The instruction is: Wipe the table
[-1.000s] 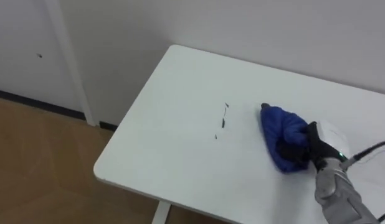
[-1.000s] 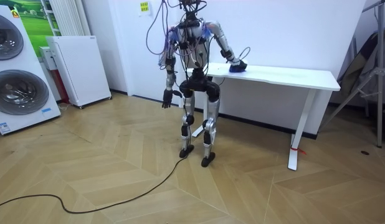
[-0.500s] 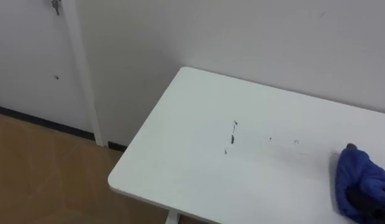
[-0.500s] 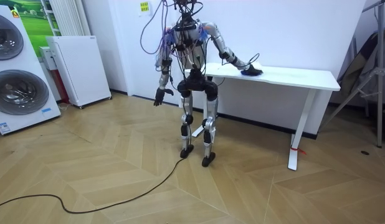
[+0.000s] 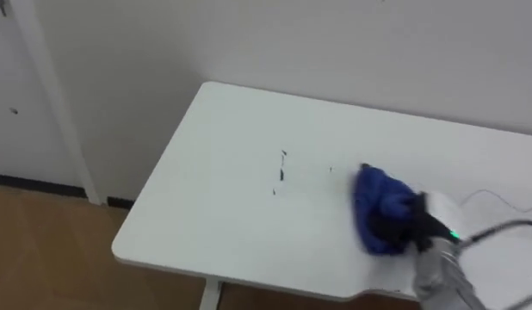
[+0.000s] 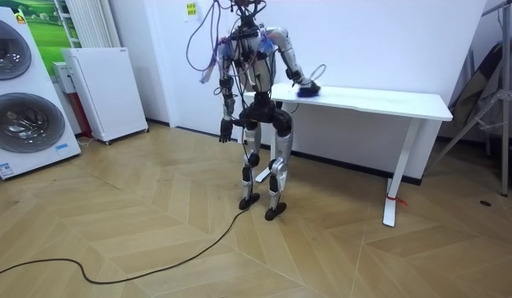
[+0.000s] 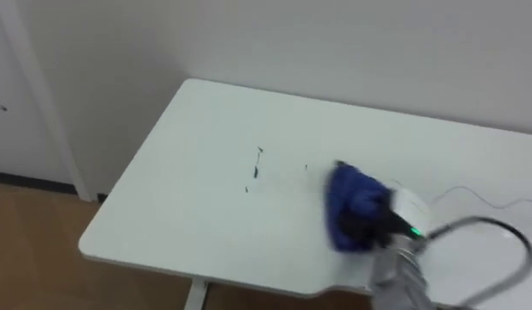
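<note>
- The robot is standing on the wooden floor (image 6: 140, 240) at the front of the tabletop (image 5: 216, 220), close to its left end, with its right arm reaching out over the top.
- The blue cloth (image 5: 374, 205) is lying bunched on the tabletop's left part, nearer the tabletop's front edge than its wall edge.
- The right robot hand (image 5: 402, 229) is pressing down on the cloth's near side, with its dark fingers curling into the folds and gripping them.
- A few small dark marks (image 5: 281, 169) are showing on the tabletop, closer to its left end than the cloth is and apart from it.
- The left robot hand (image 6: 227, 130) is hanging by the robot's hip, below the tabletop's level and off its left end; how far it is open I cannot tell.
</note>
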{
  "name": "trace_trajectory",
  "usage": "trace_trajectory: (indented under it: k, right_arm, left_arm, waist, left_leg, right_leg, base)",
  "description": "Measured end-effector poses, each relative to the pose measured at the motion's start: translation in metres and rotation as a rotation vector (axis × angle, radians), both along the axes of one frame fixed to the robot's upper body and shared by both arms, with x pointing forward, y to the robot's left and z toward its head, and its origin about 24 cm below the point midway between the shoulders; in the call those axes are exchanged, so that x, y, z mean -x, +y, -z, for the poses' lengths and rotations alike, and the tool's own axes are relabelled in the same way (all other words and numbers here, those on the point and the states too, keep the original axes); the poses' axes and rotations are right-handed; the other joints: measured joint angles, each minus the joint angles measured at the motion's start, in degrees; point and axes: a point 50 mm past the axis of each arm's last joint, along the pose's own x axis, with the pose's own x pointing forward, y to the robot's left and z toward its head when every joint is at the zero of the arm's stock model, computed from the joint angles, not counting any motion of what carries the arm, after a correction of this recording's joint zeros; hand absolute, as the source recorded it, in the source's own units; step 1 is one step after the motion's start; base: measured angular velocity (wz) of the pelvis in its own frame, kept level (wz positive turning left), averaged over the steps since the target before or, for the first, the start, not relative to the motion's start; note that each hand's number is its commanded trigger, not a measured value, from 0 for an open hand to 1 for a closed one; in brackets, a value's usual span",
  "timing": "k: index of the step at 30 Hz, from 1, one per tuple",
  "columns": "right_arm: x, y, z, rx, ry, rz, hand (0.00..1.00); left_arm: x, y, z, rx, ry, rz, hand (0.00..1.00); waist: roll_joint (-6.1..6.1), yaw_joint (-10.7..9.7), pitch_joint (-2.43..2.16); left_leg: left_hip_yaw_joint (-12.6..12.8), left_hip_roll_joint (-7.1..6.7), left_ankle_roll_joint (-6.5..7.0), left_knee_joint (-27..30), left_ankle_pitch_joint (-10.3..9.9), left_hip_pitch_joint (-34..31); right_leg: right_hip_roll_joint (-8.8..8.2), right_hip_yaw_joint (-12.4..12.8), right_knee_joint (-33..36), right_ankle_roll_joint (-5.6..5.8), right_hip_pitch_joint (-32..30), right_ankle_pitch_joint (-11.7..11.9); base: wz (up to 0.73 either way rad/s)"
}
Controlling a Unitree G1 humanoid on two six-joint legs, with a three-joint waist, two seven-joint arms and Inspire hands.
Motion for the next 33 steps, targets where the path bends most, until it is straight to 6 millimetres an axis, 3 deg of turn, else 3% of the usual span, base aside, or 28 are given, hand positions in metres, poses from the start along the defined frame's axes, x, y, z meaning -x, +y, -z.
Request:
trace_trajectory:
  k: [3,5,7,8,9,11,13,15,16,17,18,19,21,22,23,24,26,27,28,29,30,31,32,33]
  right_arm:
    - [-0.007,0.006,-0.004,-0.042,-0.005,-0.026,1.00]
    - [0.002,-0.006,0.003,-0.080,0.003,0.020,1.00]
    - [0.019,-0.043,0.009,-0.045,-0.035,0.118,1.00]
    - [0.034,-0.072,0.014,-0.010,-0.033,0.209,1.00]
    - [0.044,-0.087,0.017,0.001,-0.028,0.268,1.00]
    - [0.085,-0.137,0.024,0.049,0.008,0.496,1.00]
    - [0.098,-0.153,0.026,0.079,0.031,0.563,1.00]
    - [0.099,-0.157,0.025,0.101,0.025,0.577,1.00]
    - [0.093,-0.154,0.024,0.106,0.007,0.574,1.00]
    - [0.086,-0.146,0.026,0.113,0.011,0.565,1.00]
    - [0.082,-0.140,0.027,0.116,0.016,0.556,1.00]
    - [0.068,-0.128,0.029,0.112,0.028,0.544,1.00]
    - [0.044,-0.101,0.028,0.086,0.034,0.488,1.00]
    - [0.028,-0.078,0.026,0.051,0.020,0.424,1.00]
    - [0.020,-0.068,0.024,0.030,0.006,0.398,1.00]
    - [0.004,-0.050,0.018,-0.008,-0.020,0.350,1.00]
    - [-0.018,-0.033,0.004,-0.030,-0.066,0.250,1.00]
    - [-0.021,-0.031,0.001,-0.041,-0.077,0.237,1.00]
    - [-0.024,-0.029,-0.003,-0.057,-0.105,0.220,1.00]
    - [-0.022,-0.030,-0.003,-0.067,-0.127,0.211,1.00]
    - [-0.021,-0.032,-0.004,-0.070,-0.139,0.209,1.00]
    - [-0.014,-0.038,-0.002,-0.067,-0.149,0.221,1.00]
    - [-0.004,-0.047,0.004,-0.039,-0.144,0.244,1.00]
    - [0.001,-0.053,0.006,-0.024,-0.141,0.258,1.00]
  left_arm:
    - [0.004,-0.003,-0.001,0.008,-0.014,0.009,0.00]
    - [0.016,0.001,-0.002,0.007,0.003,-0.027,0.00]
    - [0.023,0.009,-0.005,-0.013,0.007,-0.072,0.00]
    - [0.022,0.017,-0.007,-0.031,-0.004,-0.082,0.00]
    - [0.021,0.021,-0.008,-0.040,-0.011,-0.084,0.00]
    - [0.019,0.043,-0.016,-0.091,-0.037,-0.097,0.00]
    - [0.016,0.056,-0.022,-0.126,-0.043,-0.087,0.00]
    - [0.010,0.057,-0.022,-0.128,-0.059,-0.085,0.00]
    - [0.001,0.057,-0.022,-0.126,-0.077,-0.068,0.00]
    - [-0.011,0.056,-0.022,-0.120,-0.106,-0.055,0.00]
    - [-0.019,0.056,-0.022,-0.117,-0.124,-0.043,0.00]
    - [-0.034,0.056,-0.024,-0.113,-0.161,-0.022,0.00]
    - [-0.055,0.056,-0.027,-0.113,-0.209,-0.003,0.00]
    - [-0.068,0.056,-0.030,-0.119,-0.232,0.024,0.00]
    - [-0.076,0.056,-0.032,-0.120,-0.249,0.029,0.00]
    - [-0.092,0.053,-0.035,-0.119,-0.282,0.040,0.00]
    - [-0.113,0.048,-0.040,-0.115,-0.320,0.082,0.00]
    - [-0.115,0.046,-0.040,-0.112,-0.322,0.086,0.00]
    - [-0.115,0.044,-0.039,-0.110,-0.317,0.103,0.00]
    - [-0.113,0.041,-0.037,-0.099,-0.313,0.102,0.00]
    - [-0.112,0.039,-0.036,-0.093,-0.311,0.101,0.00]
    - [-0.109,0.035,-0.033,-0.079,-0.303,0.103,0.00]
    - [-0.103,0.033,-0.030,-0.069,-0.292,0.103,0.00]
    - [-0.100,0.031,-0.029,-0.064,-0.285,0.103,0.00]
  waist:
    - [-0.28,1.2,0.14]
    - [-0.56,0.4,0.03]
    - [-0.64,-1.7,0.00]
    - [-0.63,-3.1,-0.11]
    - [-0.55,-3.8,-0.10]
    - [-0.39,-4.1,-0.31]
    - [-0.25,-3.8,-0.47]
    - [0.49,-3.4,-0.81]
    - [1.23,-3.3,-0.88]
    - [1.76,-2.5,-1.09]
    - [1.77,-1.8,-1.06]
    - [1.68,-0.1,-0.98]
    - [1.23,1.4,-0.81]
    - [0.24,1.3,-0.69]
    - [-0.27,1.3,-0.66]
    - [-1.16,1.2,-0.49]
    - [-2.42,1.1,0.00]
    - [-2.53,1.1,0.05]
    - [-2.55,0.5,0.04]
    - [-2.16,-0.9,-0.18]
    - [-1.66,-2.0,-0.12]
    - [-0.80,-4.5,-0.30]
    - [-1.13,-6.2,-0.57]
    - [-1.08,-6.5,-0.70]
  left_leg:
    - [-0.1,-0.40,0.16,0.0,0.6,-0.8]
    - [-0.1,-0.89,0.33,0.1,0.6,-0.9]
    - [1.0,-1.21,0.93,1.6,0.2,-1.2]
    - [2.9,-0.67,1.26,1.9,0.1,-1.2]
    - [3.9,-0.46,1.49,1.9,0.0,-1.0]
    - [7.8,0.70,2.44,1.2,-0.6,0.9]
    - [10.2,1.23,2.93,1.7,-0.9,1.2]
    - [11.7,1.59,3.25,2.2,-1.7,0.5]
    - [13.4,2.19,3.31,3.2,-2.7,0.4]
    - [14.7,3.29,2.90,3.8,-3.3,0.6]
    - [15.2,3.81,2.58,4.2,-3.5,0.5]
    - [15.7,5.17,1.57,5.6,-4.2,-0.2]
    - [13.8,7.22,0.28,8.4,-5.3,-2.4]
    - [10.6,7.61,-0.92,9.8,-5.9,-4.5]
    - [8.7,7.61,-1.26,10.4,-5.9,-5.7]
    - [5.1,7.73,-2.03,11.2,-5.7,-7.8]
    - [-0.8,8.96,-4.91,10.6,-4.8,-9.8]
    - [-1.5,9.57,-5.76,10.0,-4.4,-10.1]
    - [-3.5,10.54,-7.69,9.3,-3.9,-11.1]
    - [-4.7,11.56,-9.80,8.9,-3.2,-12.4]
    - [-4.7,12.42,-10.81,8.6,-2.5,-13.0]
    - [-2.9,14.27,-12.14,7.3,-0.2,-13.6]
    - [1.8,14.96,-12.19,5.6,2.7,-13.4]
    - [3.9,15.11,-12.04,5.1,3.6,-13.1]
  right_leg:
    - [-0.59,0.0,0.1,0.14,-0.4,-1.5]
    - [-1.19,-0.8,0.3,0.51,0.1,-2.1]
    - [-1.90,-1.3,1.3,1.28,0.8,-2.6]
    - [-2.25,-0.5,3.3,1.64,0.7,-2.8]
    - [-2.43,0.2,4.5,1.82,0.5,-2.9]
    - [-2.77,3.4,9.3,2.32,-0.7,-3.1]
    - [-3.61,3.1,11.5,3.43,-2.6,-3.2]
    - [-6.17,2.2,12.7,4.51,-4.3,-2.9]
    - [-8.77,1.9,14.4,5.18,-5.7,-3.4]
    - [-10.59,2.9,15.6,5.67,-6.6,-3.8]
    - [-11.29,3.8,15.7,5.74,-7.1,-3.8]
    - [-11.84,6.2,15.5,5.93,-8.3,-3.7]
    - [-12.65,6.1,14.3,6.47,-9.4,-3.1]
    - [-13.12,5.7,12.0,7.11,-9.4,-2.2]
    - [-13.15,5.3,10.7,7.16,-9.3,-1.4]
    - [-12.96,4.4,8.2,7.13,-9.4,0.1]
    - [-11.47,1.5,3.2,6.64,-9.2,3.1]
    - [-10.83,0.9,2.3,6.47,-9.3,3.8]
    - [-9.25,-0.9,2.2,5.97,-9.4,5.9]
    - [-8.28,-4.7,2.9,8.86,-9.0,3.8]
    - [-7.38,-6.4,3.3,8.33,-8.6,2.5]
    - [-6.44,-9.9,4.6,7.30,-7.9,0.6]
    - [-6.57,-11.4,5.2,6.68,-6.8,-1.5]
    - [-6.61,-11.4,5.2,6.43,-6.3,-2.4]
  base:
    - [0.59]
    - [0.54]
    - [0.67]
    - [0.71]
    - [0.60]
    - [0.02]
    - [-0.76]
    - [-0.89]
    - [-0.72]
    - [-0.70]
    - [-0.78]
    - [-0.65]
    - [-0.54]
    - [-0.16]
    - [0.11]
    - [0.16]
    - [0.20]
    - [0.35]
    - [0.57]
    - [0.76]
    - [1.30]
    - [1.60]
    - [1.60]
    - [1.13]
